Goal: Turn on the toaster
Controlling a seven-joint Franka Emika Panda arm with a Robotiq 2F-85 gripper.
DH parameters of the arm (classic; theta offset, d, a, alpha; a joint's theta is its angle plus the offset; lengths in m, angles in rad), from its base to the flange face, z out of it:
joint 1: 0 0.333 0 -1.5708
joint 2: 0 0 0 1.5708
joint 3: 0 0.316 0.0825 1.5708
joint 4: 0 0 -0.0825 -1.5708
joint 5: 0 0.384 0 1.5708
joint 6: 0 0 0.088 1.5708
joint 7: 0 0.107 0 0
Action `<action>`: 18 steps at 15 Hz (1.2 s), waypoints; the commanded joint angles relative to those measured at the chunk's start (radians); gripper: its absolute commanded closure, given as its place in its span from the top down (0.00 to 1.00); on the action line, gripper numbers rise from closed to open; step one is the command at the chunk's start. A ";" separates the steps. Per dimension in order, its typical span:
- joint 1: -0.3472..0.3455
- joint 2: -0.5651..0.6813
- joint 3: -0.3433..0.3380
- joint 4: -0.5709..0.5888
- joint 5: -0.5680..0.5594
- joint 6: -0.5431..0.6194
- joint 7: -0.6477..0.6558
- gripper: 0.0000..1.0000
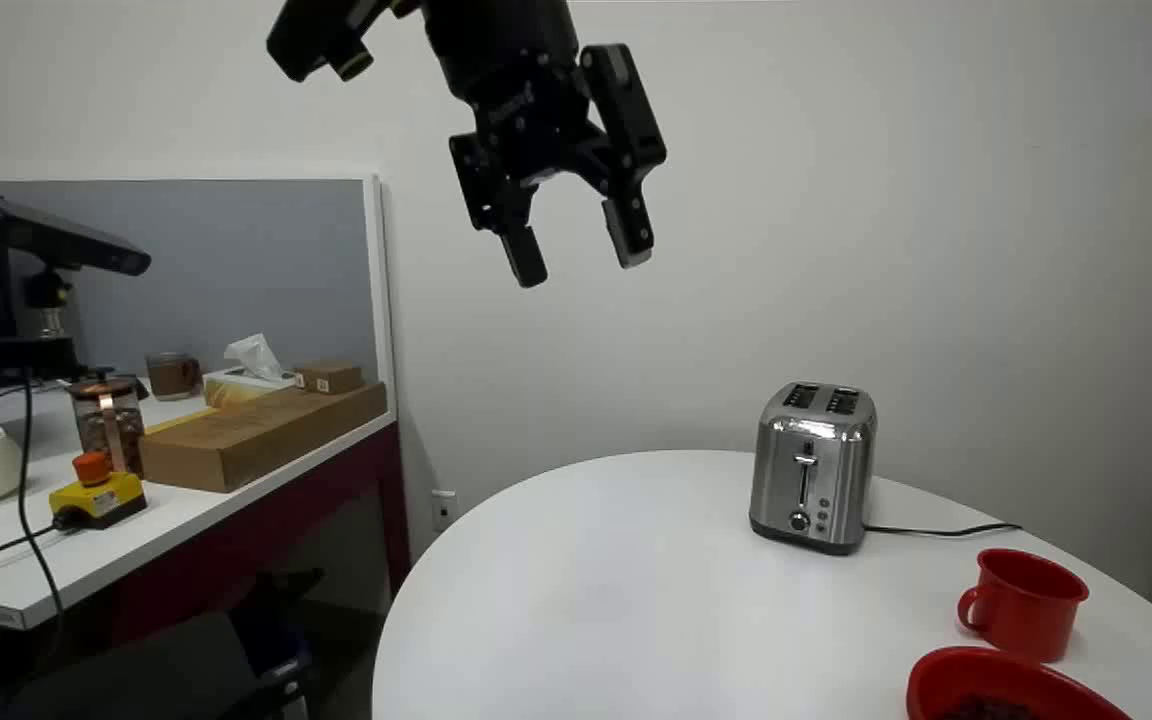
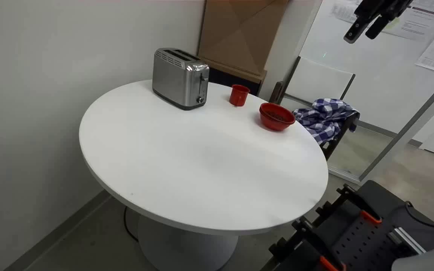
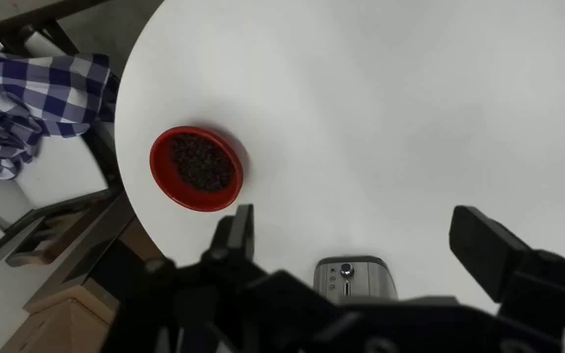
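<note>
Toaster (image 1: 842, 475) lever (image 1: 806, 460) to be lowered
Near the table's (image 1: 586, 600) edge, it is best pushed straight down once the parted, empty fingers (image 1: 526, 258) are drawn together.

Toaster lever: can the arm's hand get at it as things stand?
Likely yes, after moving down: the hand is open, holding nothing, and I see nothing blocking the lever on the toaster. The red mug stands apart from it.
</note>
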 commanded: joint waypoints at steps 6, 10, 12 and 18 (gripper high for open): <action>0.000 0.191 -0.038 0.117 -0.025 0.032 -0.055 1.00; -0.016 0.405 -0.047 0.241 -0.091 0.100 -0.100 1.00; -0.023 0.516 -0.037 0.315 -0.136 0.142 -0.102 1.00; 0.003 0.850 -0.019 0.611 -0.186 0.207 -0.043 1.00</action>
